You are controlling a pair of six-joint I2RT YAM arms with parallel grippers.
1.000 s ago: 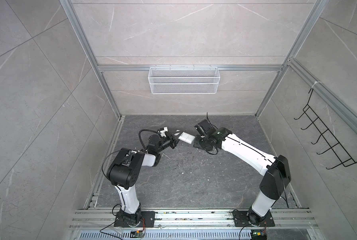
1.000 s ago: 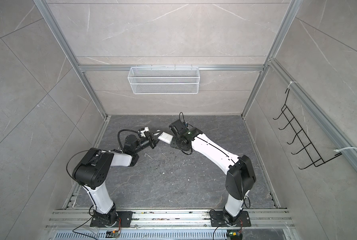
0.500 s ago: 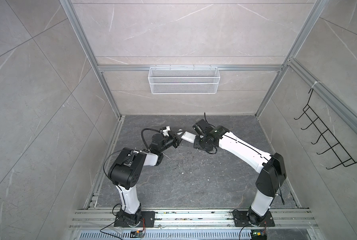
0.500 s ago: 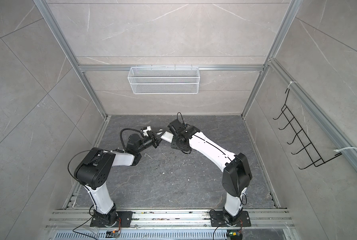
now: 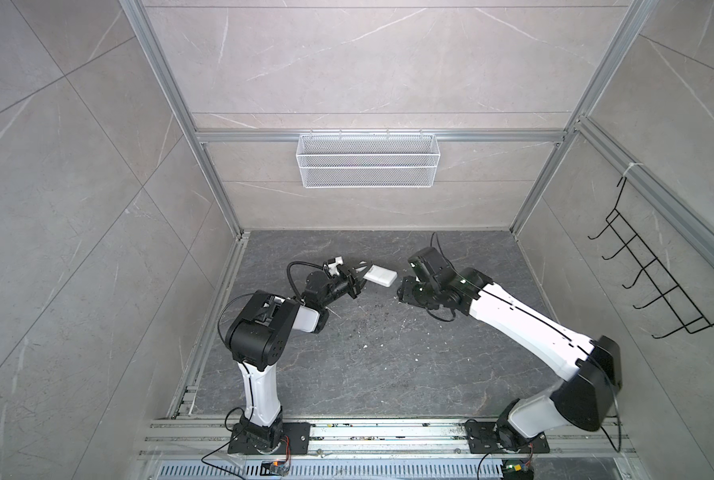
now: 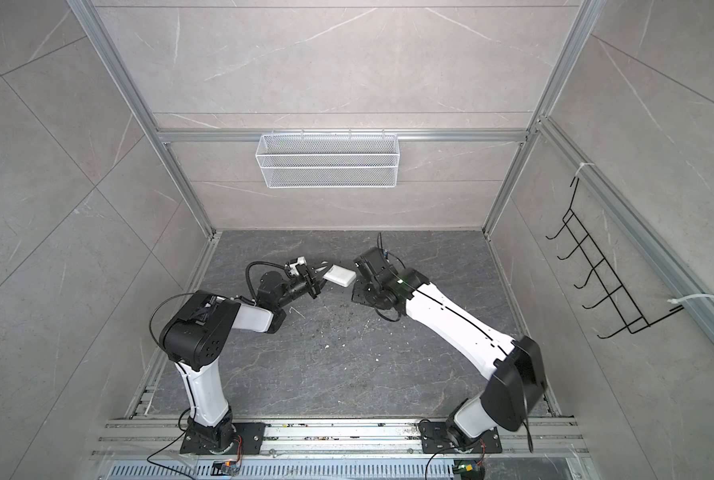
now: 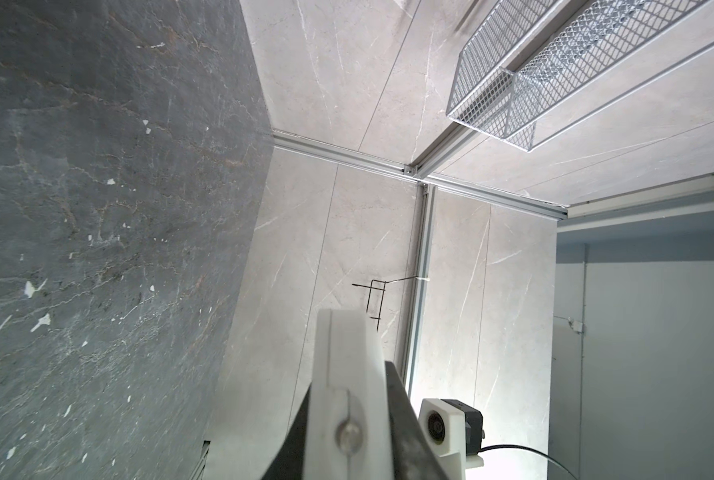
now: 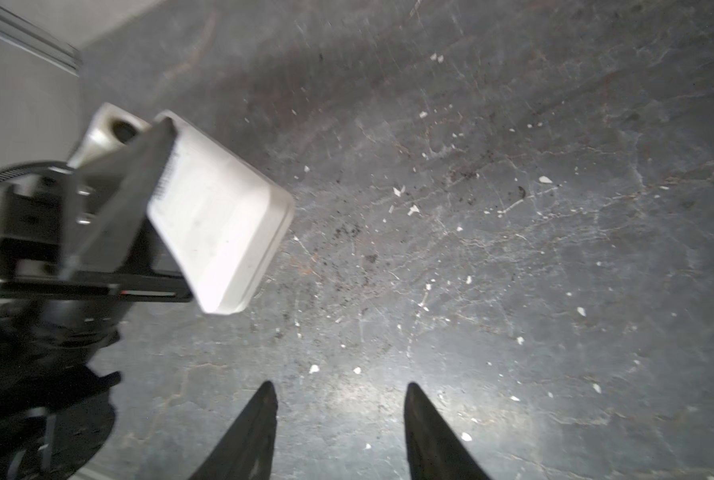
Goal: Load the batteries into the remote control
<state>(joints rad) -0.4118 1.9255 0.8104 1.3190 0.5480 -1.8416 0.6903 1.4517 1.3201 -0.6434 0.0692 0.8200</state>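
The white remote control (image 5: pixel 382 275) (image 6: pixel 339 275) hangs well above the dark floor at the back middle. My left gripper (image 5: pixel 357 282) (image 6: pixel 317 282) is shut on one end of it. In the left wrist view the remote control (image 7: pixel 347 365) shows edge-on between the dark fingers (image 7: pixel 401 407). In the right wrist view the remote control (image 8: pixel 218 216) juts out of that grip, plain back side showing. My right gripper (image 5: pixel 403 289) (image 8: pixel 338 395) stands open and empty a little to the right of the remote, over bare floor. The batteries are out of view.
A white wire basket (image 5: pixel 368 166) hangs on the back wall. A black hook rack (image 5: pixel 654 282) is fixed to the right wall. White specks and dark crumbs (image 5: pixel 365 347) are scattered over the stone floor (image 5: pixel 388 374).
My right gripper has drawn back to the right, away from the remote's free end, and its arm has swung outward. The left gripper still holds the remote in nearly the same place.
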